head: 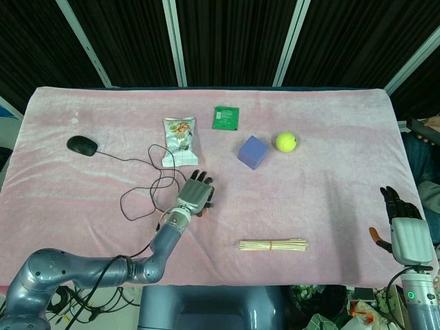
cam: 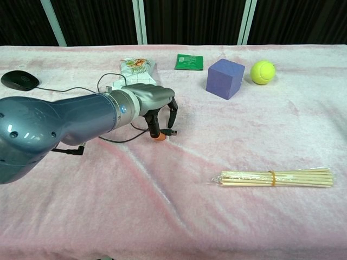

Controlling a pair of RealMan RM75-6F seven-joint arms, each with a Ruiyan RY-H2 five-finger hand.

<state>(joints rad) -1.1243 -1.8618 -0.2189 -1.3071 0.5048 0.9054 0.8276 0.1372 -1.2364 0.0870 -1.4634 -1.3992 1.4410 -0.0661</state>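
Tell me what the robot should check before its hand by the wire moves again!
1. Left hand over the cable plug: ok, fingertips point down at it.
2. Plug held: cannot tell, fingers hide the contact.
3. Cable free of tangles: not ok, it loops beside the hand.
4. Snack bag clear of the hand: ok, apart.
5. Right hand out of the way: ok, at the table's right edge, holding nothing.
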